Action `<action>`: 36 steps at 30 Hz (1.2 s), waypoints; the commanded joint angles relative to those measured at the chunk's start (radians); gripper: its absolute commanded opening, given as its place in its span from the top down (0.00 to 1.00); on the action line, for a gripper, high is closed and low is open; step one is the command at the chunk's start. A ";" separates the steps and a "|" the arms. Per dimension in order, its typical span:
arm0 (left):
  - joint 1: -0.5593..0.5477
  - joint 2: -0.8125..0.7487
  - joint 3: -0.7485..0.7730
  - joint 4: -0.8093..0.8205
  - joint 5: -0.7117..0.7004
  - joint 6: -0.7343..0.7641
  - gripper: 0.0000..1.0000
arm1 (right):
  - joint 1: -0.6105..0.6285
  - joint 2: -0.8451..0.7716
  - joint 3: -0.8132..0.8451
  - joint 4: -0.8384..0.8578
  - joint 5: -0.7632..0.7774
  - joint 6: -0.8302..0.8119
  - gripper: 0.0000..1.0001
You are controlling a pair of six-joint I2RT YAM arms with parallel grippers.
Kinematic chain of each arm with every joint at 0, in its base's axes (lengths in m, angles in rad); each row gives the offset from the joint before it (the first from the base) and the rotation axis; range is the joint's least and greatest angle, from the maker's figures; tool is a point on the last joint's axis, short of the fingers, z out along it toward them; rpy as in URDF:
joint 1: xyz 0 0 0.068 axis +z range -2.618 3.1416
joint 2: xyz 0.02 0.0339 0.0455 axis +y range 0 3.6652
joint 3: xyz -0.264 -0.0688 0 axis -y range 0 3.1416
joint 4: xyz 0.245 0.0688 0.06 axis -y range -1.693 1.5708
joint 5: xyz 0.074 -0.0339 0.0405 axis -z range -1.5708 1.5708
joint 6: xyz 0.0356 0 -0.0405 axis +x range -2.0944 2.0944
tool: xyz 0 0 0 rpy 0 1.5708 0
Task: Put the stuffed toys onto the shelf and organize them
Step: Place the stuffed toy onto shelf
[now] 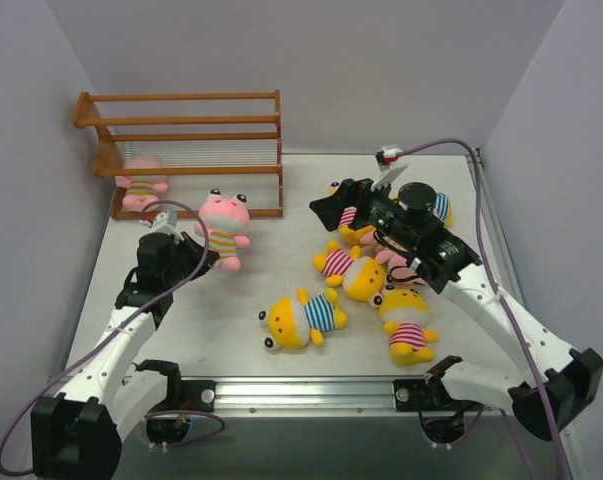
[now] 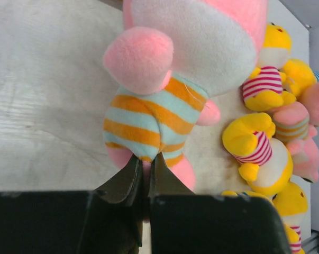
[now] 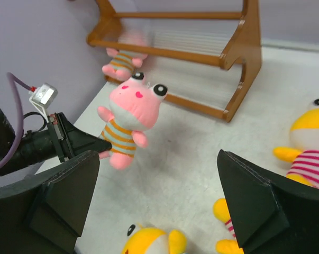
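Pink stuffed toy [image 1: 224, 228] in its tan-striped shirt looks to be raised well off the bench [image 1: 211, 315]. It is in front of the right half of the shelf [image 1: 181, 97], which stands at the far left. The left claw [image 2: 144, 161] is closed tight on a pinch of plush at the toy's bottom, between its legs. The right claw [image 3: 158, 153] is spread wide and holds nothing, over the other toys [image 1: 381, 285] heaped on the right side. A second pink toy [image 1: 141, 185] already sits at the left end of the lowest tier. To my eye the grip is thin and the head heavy, so the toy could swing or slip. I'd carry it slowly, lift it clear of the front rail, and bring it down next to its pink twin, facing out. I'd let go only once its weight rests on the slats.
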 commanded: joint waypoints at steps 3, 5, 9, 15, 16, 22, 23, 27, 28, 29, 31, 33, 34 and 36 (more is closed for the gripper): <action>0.135 0.120 0.108 -0.016 0.113 0.011 0.98 | -0.004 -0.182 -0.044 -0.021 0.209 -0.160 0.00; 0.168 0.183 0.152 -0.026 0.124 0.021 0.98 | -0.005 -0.221 -0.073 -0.012 0.250 -0.185 0.00; 0.236 0.288 0.224 -0.029 0.136 0.033 0.98 | -0.008 -0.307 -0.111 0.000 0.286 -0.219 0.00; 0.296 0.472 0.344 -0.026 0.150 0.042 0.98 | -0.011 -0.370 -0.140 0.017 0.338 -0.251 0.00; 0.300 0.492 0.356 -0.007 0.146 0.048 0.98 | -0.013 -0.373 -0.142 0.015 0.338 -0.257 0.00; 0.328 0.648 0.433 0.024 0.141 0.059 0.98 | -0.013 -0.390 -0.163 0.026 0.332 -0.262 0.00; 0.328 0.659 0.439 0.038 0.142 0.061 0.98 | -0.013 -0.388 -0.162 0.025 0.330 -0.262 0.00; 0.337 0.726 0.502 0.064 0.149 0.077 0.97 | -0.013 -0.382 -0.169 0.031 0.322 -0.263 0.00; 0.337 0.754 0.516 0.067 0.153 0.082 0.98 | -0.013 -0.382 -0.169 0.032 0.321 -0.260 0.00; 0.340 0.766 0.525 0.072 0.158 0.087 0.98 | -0.013 -0.376 -0.171 0.032 0.321 -0.259 0.00; 0.339 0.794 0.551 0.086 0.161 0.090 0.98 | -0.013 -0.371 -0.171 0.037 0.316 -0.260 0.00; 0.339 0.809 0.571 0.084 0.152 0.100 0.98 | -0.014 -0.368 -0.174 0.038 0.316 -0.260 0.00; 0.339 0.822 0.594 0.086 0.146 0.107 0.98 | -0.014 -0.365 -0.173 0.038 0.315 -0.260 0.00; 0.339 0.835 0.612 0.078 0.132 0.126 0.98 | -0.014 -0.367 -0.173 0.038 0.315 -0.260 0.00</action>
